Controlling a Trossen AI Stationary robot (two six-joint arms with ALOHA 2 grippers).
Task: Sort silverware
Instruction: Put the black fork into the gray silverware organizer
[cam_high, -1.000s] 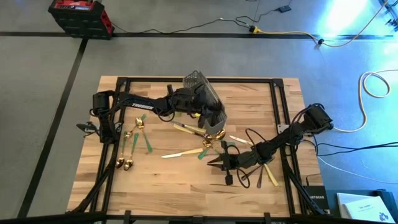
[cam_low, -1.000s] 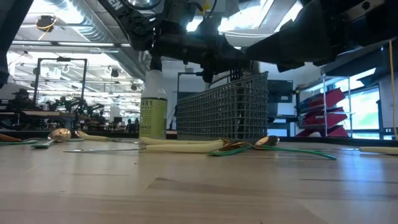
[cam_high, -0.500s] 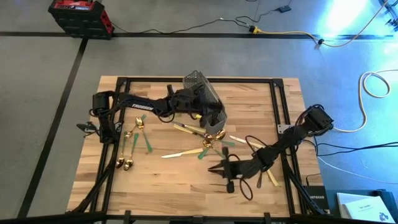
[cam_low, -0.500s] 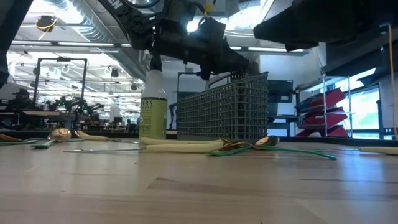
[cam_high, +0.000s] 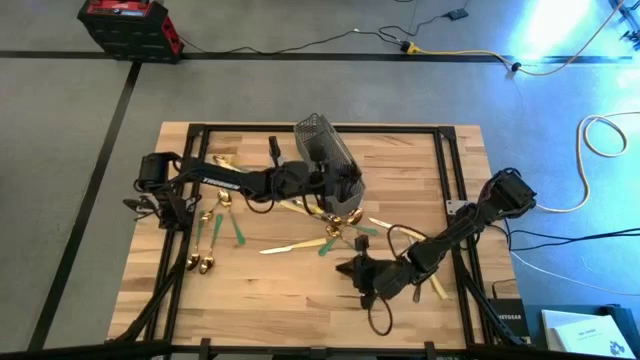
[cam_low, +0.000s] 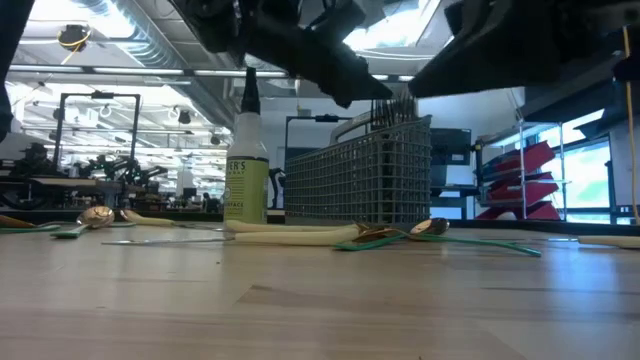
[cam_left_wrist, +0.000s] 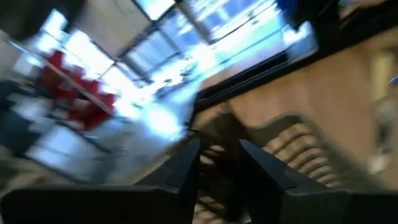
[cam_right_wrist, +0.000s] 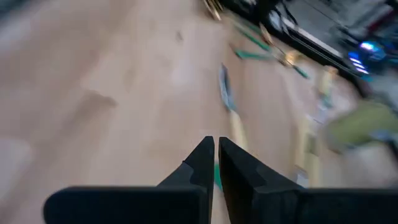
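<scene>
While the left gripper (cam_high: 318, 190) is still at the caddy (cam_high: 328, 163), jaws partly spread, the right gripper (cam_high: 352, 268) stays shut.

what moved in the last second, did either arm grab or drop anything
The left pincer rose slightly and twisted at the caddy. The right pincer swung toward the table's front edge, shut and empty. No grab or release is visible. The caddy, bottle and scattered silverware stayed put.
</scene>
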